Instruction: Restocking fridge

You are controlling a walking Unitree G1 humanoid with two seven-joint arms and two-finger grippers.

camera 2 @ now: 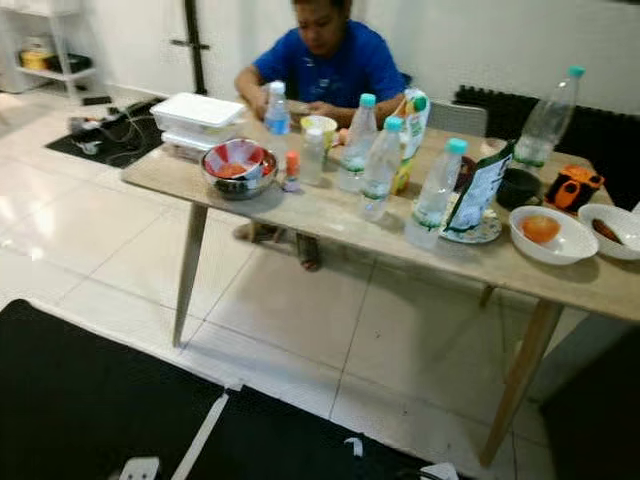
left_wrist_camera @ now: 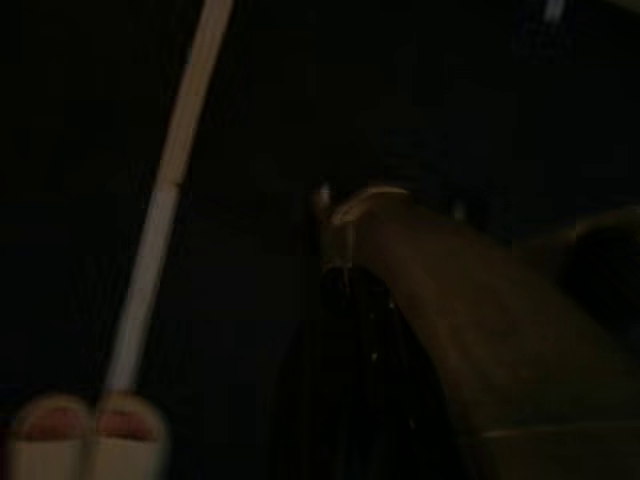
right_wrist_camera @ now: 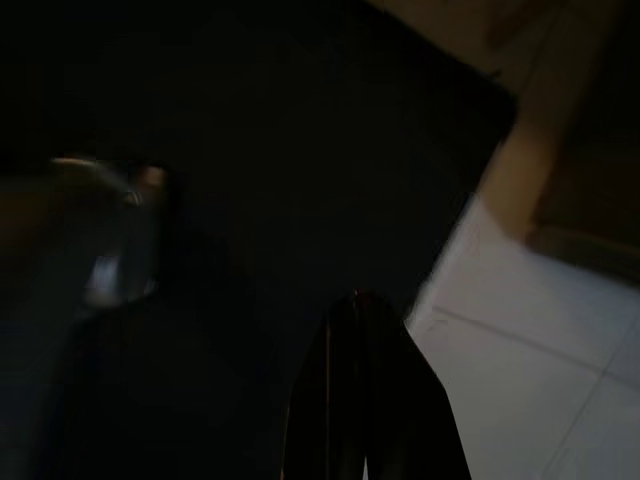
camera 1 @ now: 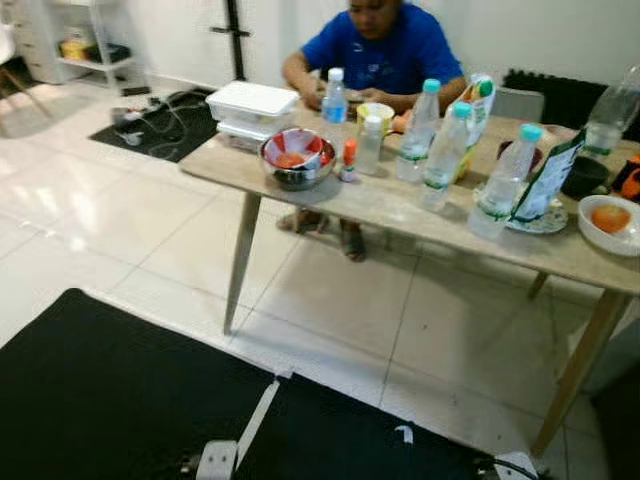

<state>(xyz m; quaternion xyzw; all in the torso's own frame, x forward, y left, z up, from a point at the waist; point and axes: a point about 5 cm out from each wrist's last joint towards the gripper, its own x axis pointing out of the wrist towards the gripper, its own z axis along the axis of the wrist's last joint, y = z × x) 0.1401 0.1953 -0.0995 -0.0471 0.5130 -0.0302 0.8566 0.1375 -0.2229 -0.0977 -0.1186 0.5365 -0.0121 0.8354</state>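
A wooden table (camera 1: 400,205) stands ahead of me with food and drink on it. Several clear water bottles with teal caps (camera 1: 445,155) are grouped near its middle, and a taller bottle (camera 1: 612,112) stands at the far right. At the table's left end are a metal bowl (camera 1: 297,160) holding red items and stacked white lidded boxes (camera 1: 250,105). A white bowl with orange food (camera 1: 610,222) and a green-white bag (camera 1: 548,180) are on the right. Both arms hang low. My right gripper (right_wrist_camera: 360,300) is shut and empty above the mat's edge. My left gripper (left_wrist_camera: 343,268) is in deep shade.
A person in a blue shirt (camera 1: 385,50) sits behind the table. A black floor mat (camera 1: 120,400) with a white tape strip lies at my feet, white tiles between it and the table. Cables on a dark mat (camera 1: 160,120) and a white shelf (camera 1: 80,40) are at the far left.
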